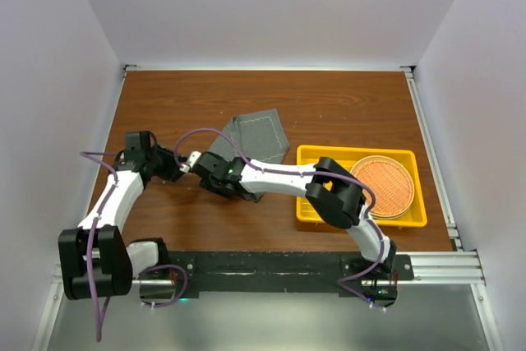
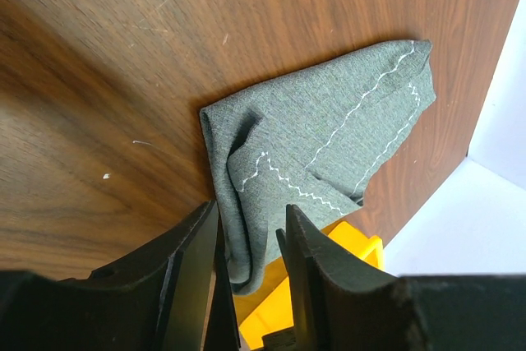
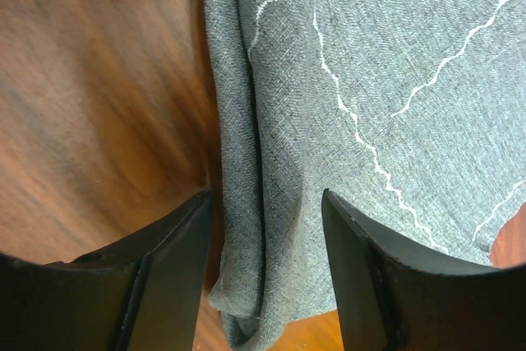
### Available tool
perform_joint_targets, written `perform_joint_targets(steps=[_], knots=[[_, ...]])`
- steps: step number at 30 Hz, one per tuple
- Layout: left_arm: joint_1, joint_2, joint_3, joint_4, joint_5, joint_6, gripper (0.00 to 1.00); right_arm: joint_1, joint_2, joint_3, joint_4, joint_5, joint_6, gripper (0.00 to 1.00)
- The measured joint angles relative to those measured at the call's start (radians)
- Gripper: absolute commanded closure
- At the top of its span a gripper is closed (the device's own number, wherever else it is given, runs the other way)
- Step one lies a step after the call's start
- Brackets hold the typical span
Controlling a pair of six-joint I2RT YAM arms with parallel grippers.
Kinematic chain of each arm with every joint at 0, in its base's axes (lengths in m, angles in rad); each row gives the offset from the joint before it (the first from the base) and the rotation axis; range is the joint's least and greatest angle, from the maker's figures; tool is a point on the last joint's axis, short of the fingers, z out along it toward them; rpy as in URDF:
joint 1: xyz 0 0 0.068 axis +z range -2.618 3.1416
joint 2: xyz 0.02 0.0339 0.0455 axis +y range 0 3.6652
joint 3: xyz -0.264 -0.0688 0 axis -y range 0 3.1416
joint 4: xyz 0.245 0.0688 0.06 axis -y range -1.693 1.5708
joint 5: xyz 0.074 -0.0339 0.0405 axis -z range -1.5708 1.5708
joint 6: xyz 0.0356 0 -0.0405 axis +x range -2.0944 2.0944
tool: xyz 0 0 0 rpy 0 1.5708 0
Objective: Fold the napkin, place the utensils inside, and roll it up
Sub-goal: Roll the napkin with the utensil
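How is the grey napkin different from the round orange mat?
The napkin is grey with a white stitched line; the mat is orange. The napkin is angular and rumpled; the mat is round and flat. The napkin is on the table; the mat sits in the yellow tray.
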Motion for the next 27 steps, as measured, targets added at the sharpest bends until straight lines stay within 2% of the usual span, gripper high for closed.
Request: perform_joint_targets(steps=[5, 13, 14, 16, 18, 24, 25, 27], knots=[[0.001, 0.003, 0.0, 0.0, 0.0, -0.011, 0.51, 0.003, 0.001, -0.024, 0.032, 0.026, -0.005, 0.48], [0.001, 0.014, -0.005, 0.004, 0.003, -0.018, 0.45, 0.005, 0.01, -0.039, 0.053, 0.035, -0.006, 0.47], [0.001, 0.019, -0.005, 0.005, 0.005, -0.018, 0.44, 0.005, 0.012, -0.039, 0.056, 0.036, -0.006, 0.56], [0.001, 0.028, -0.005, 0.006, 0.009, -0.017, 0.41, 0.005, 0.015, -0.039, 0.064, 0.042, -0.008, 0.62], [0.001, 0.037, -0.005, 0.007, 0.013, -0.017, 0.38, 0.005, 0.024, -0.039, 0.072, 0.048, -0.008, 0.71], [0.001, 0.065, -0.005, 0.024, 0.037, 0.016, 0.32, 0.006, 0.038, -0.03, 0.079, 0.077, -0.007, 0.88], [0.002, 0.073, -0.006, 0.035, 0.047, 0.033, 0.32, 0.006, 0.038, -0.027, 0.078, 0.073, -0.006, 0.94], [0.004, 0.085, -0.009, 0.053, 0.065, 0.054, 0.32, 0.005, 0.038, -0.017, 0.072, 0.061, -0.002, 1.0]])
